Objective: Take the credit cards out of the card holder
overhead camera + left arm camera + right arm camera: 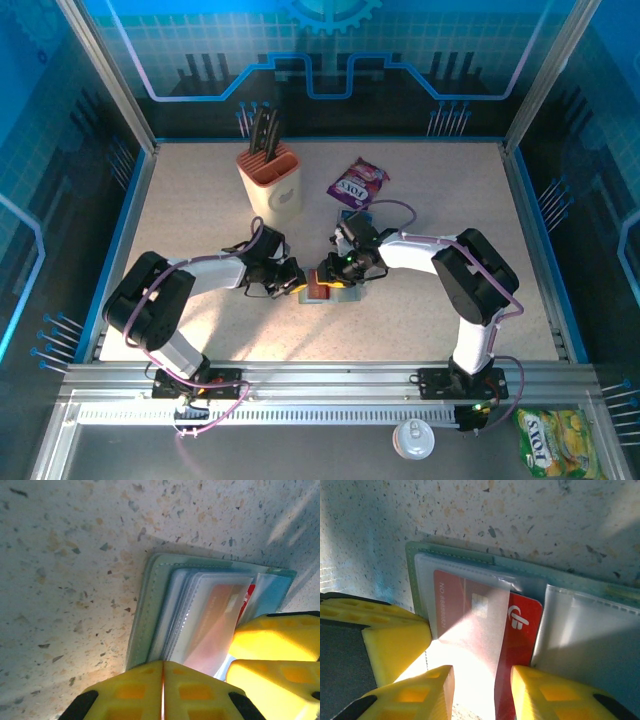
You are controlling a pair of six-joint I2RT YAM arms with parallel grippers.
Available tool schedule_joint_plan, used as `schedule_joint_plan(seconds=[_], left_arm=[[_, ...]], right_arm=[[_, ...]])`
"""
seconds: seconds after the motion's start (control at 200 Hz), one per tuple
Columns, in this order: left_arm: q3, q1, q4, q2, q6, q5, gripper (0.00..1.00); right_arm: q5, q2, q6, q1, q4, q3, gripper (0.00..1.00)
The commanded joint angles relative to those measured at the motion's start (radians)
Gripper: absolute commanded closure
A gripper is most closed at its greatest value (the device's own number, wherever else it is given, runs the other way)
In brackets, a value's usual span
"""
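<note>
One red card (pixel 522 625) is being readied for removal from the holder (pixel 320 296), mid-frame in the top view. The holder is being pinned by the clenched left gripper (pixel 162 667), the card straddled by the parted right gripper (pixel 479 680); closing and pulling seem next.

Speckled beige table top (pixel 200 200), sunlit in patches. Translucent blue printed wall panels (pixel 330 50). Aluminium front rail (pixel 330 372).

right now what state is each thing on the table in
card holder: lying open on the table
credit cards: red ones tucked in the holder's sleeves
left gripper: shut, at the holder's edge
right gripper: open, jaws either side of a red card
knife block: upright, knives in it
snack packet: lying flat
</note>
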Motion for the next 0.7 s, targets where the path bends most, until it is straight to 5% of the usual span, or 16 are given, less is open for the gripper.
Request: schedule_joint_plan(seconds=[0.0,0.695], left_arm=[[0.006,-0.005,-0.032,0.025,-0.001,0.002,0.90],[0.035,-0.005,-0.054,-0.003,0.004,0.007,0.90]], right_arm=[[0.054,-0.018,-0.029,0.012,-0.082,0.018,0.63],[0.080,-0.035,-0.052,0.012,-0.109,0.032,0.63]])
